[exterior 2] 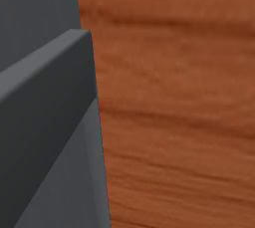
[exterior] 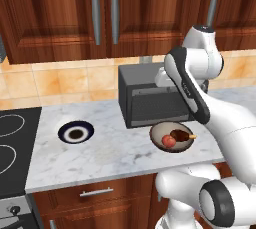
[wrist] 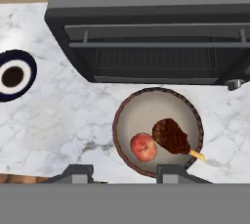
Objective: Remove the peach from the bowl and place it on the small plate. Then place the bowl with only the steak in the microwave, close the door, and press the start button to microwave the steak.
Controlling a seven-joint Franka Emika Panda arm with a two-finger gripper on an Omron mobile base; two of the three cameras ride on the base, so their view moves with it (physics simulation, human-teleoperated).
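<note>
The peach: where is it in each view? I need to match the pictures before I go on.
Left base view: the peach lies in the bowl, right of centre, before the dark oven.
Right base view: not in it.
Hand view: lower centre, left of the steak.
Shared landmark: the small plate, left of the bowl.

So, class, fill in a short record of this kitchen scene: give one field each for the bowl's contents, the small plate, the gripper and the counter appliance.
bowl: on the marble counter, holding the peach and the steak, side by side
small plate: bare, on the counter apart from the bowl
gripper: open, above the bowl's near rim, holding nothing
box oven: dark grey, behind the bowl, door shut
</note>
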